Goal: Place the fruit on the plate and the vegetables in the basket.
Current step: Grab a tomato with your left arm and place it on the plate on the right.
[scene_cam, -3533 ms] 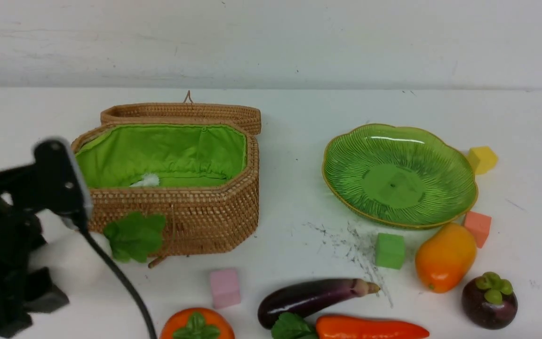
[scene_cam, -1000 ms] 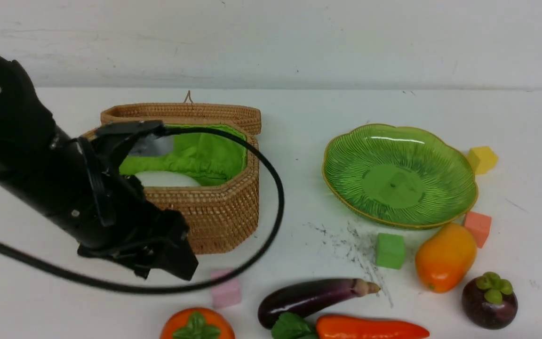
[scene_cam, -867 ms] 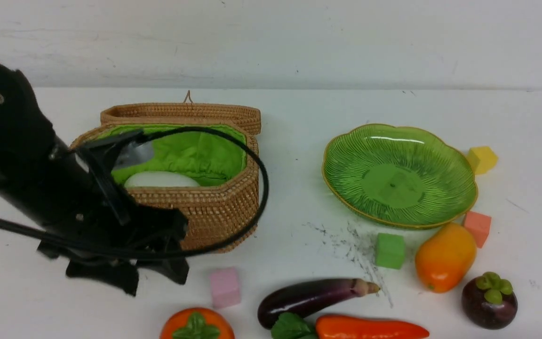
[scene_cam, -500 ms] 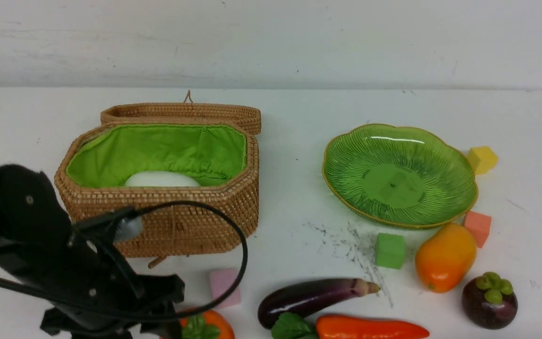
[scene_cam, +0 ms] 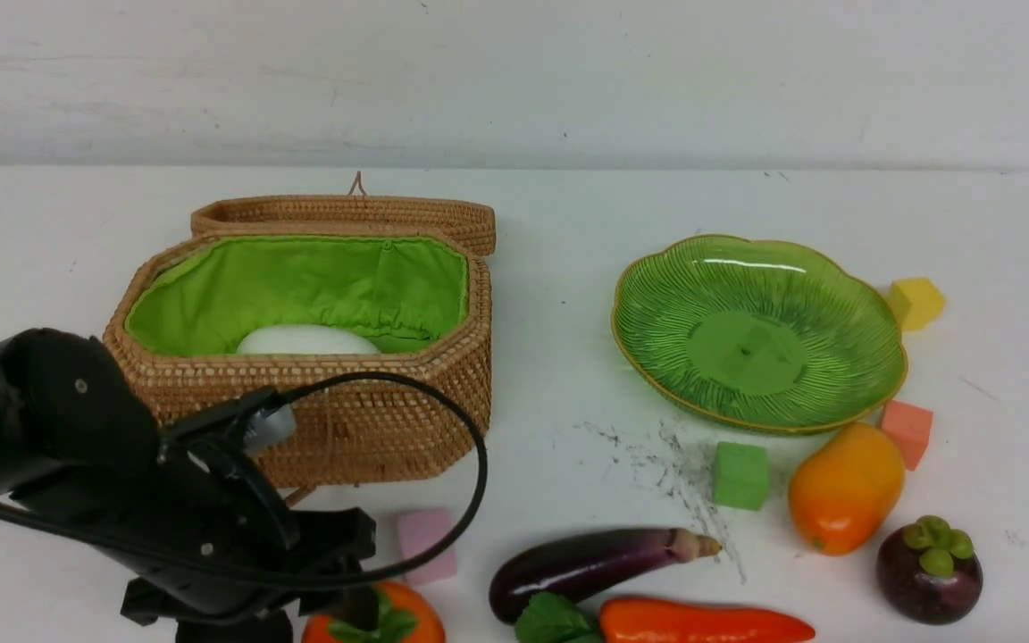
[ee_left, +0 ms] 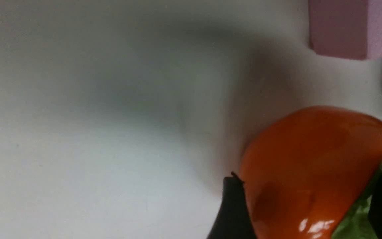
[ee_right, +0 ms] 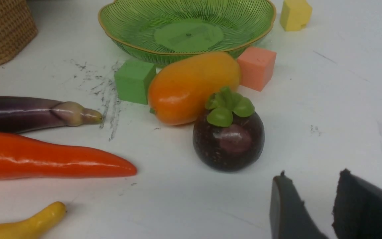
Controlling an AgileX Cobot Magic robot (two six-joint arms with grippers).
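1. Front view: persimmon sits on the desk, near side, partly behind the left arm. Pink cube just beyond it.
2. Left jaws: apart, one finger by the persimmon's side, the other over its leaf cap. No clamp visible. Right jaws: apart, nothing between them.
3. Handling, my guess: light, stiff shell, glossy so could slip; wide for the jaws. Grip opposite sides at the fattest part, below the leaves. Pinching leaves or rim might roll it.
4. Further out: eggplant and carrot on the desk. White radish in basket.
5. Plate holds no fruit; likely persimmon next.
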